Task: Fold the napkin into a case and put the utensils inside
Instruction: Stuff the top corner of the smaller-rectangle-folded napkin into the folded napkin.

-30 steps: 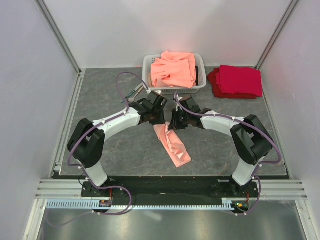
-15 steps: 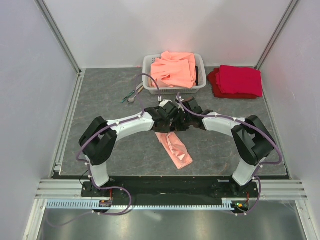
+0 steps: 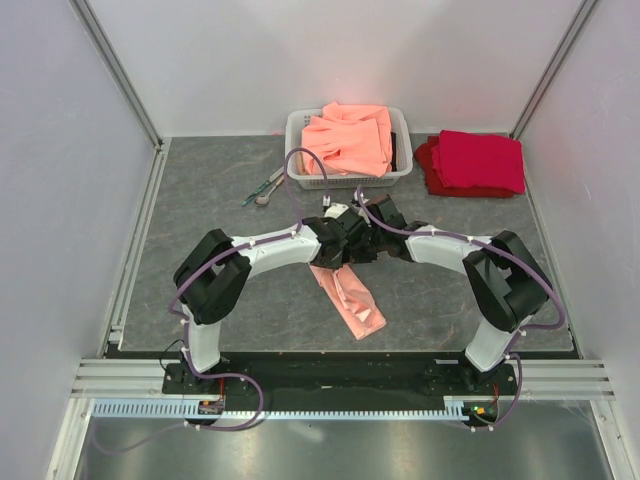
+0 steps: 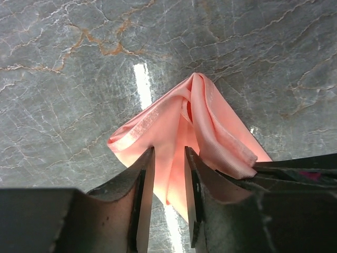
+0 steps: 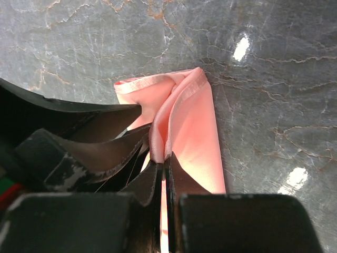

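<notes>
Between left gripper (image 4: 167, 171) and right gripper (image 5: 162, 164): napkin (image 3: 352, 298), its far end gathered up where the two sets of fingertips meet, the rest trailing back toward the arm bases on the table (image 3: 215, 215).
Napkin, look: pale pink, thin and plain; folded lengthwise into a narrow strip with soft, rolled creases; a stitched hem band runs along one free edge in the left wrist view.
Right gripper, state: jaws closed tight, pinching an upright fold of the napkin between the fingertips.
Left gripper, state: jaws partway apart with a narrow gap; pink cloth shows through the gap below the fingertips; whether the pads touch it cannot be told.
Grippers, relation: just beside each other, fingertips facing across the raised fold.
Utensils (image 3: 262, 190): beyond and to the left of the left gripper, well apart from it, lying on the table near the basket's left corner; a metal spoon and a green-handled piece beside it.
Basket (image 3: 296, 125): white, beyond both grippers, holding heaped orange-salmon cloths (image 3: 348, 138).
Red cloths (image 3: 478, 160): folded stack, beyond and to the right of the right gripper.
</notes>
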